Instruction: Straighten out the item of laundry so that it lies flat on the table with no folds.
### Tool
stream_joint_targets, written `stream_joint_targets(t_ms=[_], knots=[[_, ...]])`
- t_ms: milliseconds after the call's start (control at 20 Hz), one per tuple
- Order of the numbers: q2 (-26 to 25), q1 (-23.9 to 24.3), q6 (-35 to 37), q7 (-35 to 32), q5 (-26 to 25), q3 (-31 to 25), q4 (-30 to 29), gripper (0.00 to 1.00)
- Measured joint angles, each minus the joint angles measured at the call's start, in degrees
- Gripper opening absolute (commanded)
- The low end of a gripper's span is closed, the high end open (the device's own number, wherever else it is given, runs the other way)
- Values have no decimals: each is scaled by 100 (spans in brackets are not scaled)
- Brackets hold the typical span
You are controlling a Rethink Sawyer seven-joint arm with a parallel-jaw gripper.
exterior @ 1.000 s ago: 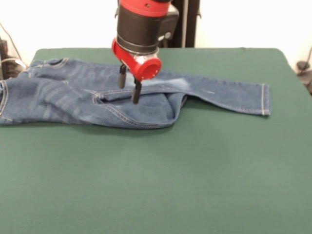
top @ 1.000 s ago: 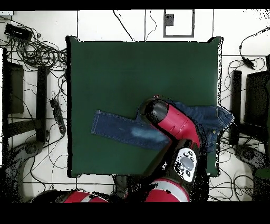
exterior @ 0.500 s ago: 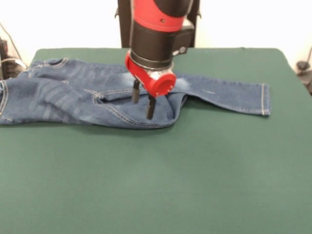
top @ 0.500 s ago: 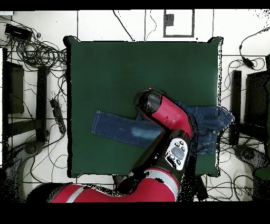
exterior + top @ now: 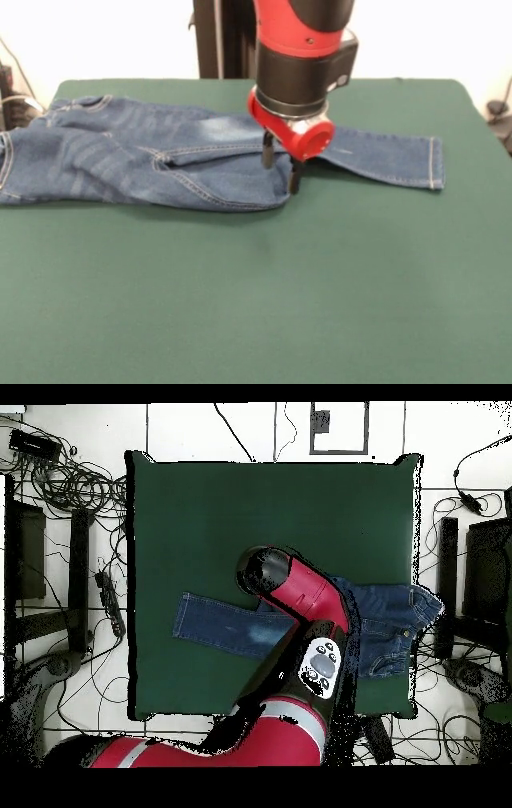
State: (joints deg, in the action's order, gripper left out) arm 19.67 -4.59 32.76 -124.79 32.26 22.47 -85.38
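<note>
The jeans lie on the far part of the table in the front view, stretched across it from the left edge toward the right. The waist end is at the left, where the cloth reaches the table's edge, and it looks bunched and wrinkled there. One leg runs out straight to the right and ends in a hem with light stitching, well short of the table's right edge. The other leg is folded back over the body of the garment, and its rounded fold edge lies about in the middle of the table's width. The gripper hangs down from the red and black arm just at this fold edge, where the folded leg meets the straight one. Its two dark fingers are wide apart, and they hold nothing; the tips are close to the cloth, but I cannot tell if they touch it. In the overhead view the arm covers the middle of the jeans, so only the straight leg at the left and the waist part at the right show, on the lower half of the green table.
</note>
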Motion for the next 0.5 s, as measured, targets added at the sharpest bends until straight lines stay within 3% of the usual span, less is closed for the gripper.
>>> stream_joint_targets(t_ms=[500], knots=[[311,176,59,0,0,-517,-208,100]])
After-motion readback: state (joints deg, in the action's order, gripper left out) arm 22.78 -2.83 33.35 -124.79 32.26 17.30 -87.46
